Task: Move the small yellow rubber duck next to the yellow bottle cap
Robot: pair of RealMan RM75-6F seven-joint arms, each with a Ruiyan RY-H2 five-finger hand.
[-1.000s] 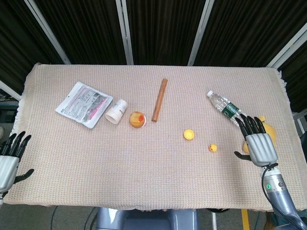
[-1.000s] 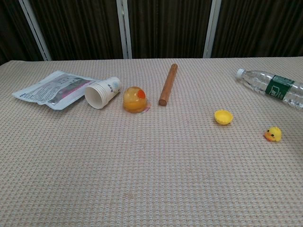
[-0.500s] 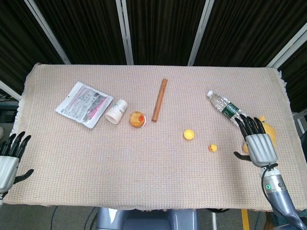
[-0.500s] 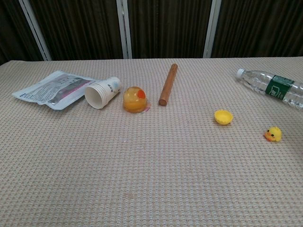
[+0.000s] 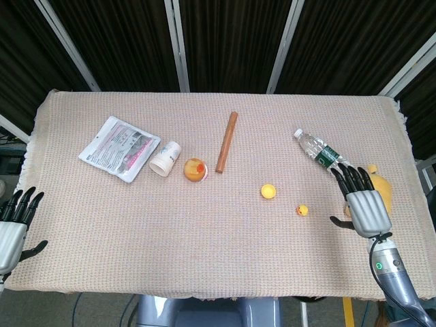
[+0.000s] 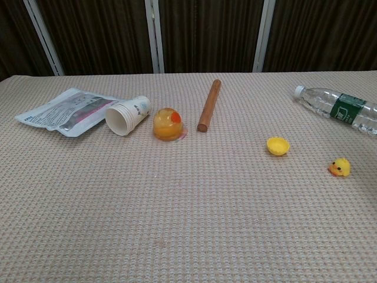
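The small yellow rubber duck (image 5: pixel 301 210) (image 6: pixel 339 167) sits on the tablecloth, a short way right of and nearer than the yellow bottle cap (image 5: pixel 268 191) (image 6: pixel 278 145). My right hand (image 5: pixel 364 204) hovers open to the right of the duck, fingers spread, holding nothing, partly covering a larger yellow object (image 5: pixel 379 188). At the table's near left corner my left hand (image 5: pixel 13 228) rests open and empty. Neither hand shows in the chest view.
A water bottle (image 5: pixel 320 155) (image 6: pixel 339 107) lies at the right. A wooden stick (image 5: pixel 227 142), an orange-yellow ball (image 5: pixel 195 169), a tipped paper cup (image 5: pixel 165 158) and a foil packet (image 5: pixel 120 147) lie from centre to left on the woven cloth (image 5: pixel 204 238).
My right hand has shifted slightly left, toward the duck. Nothing else has moved.
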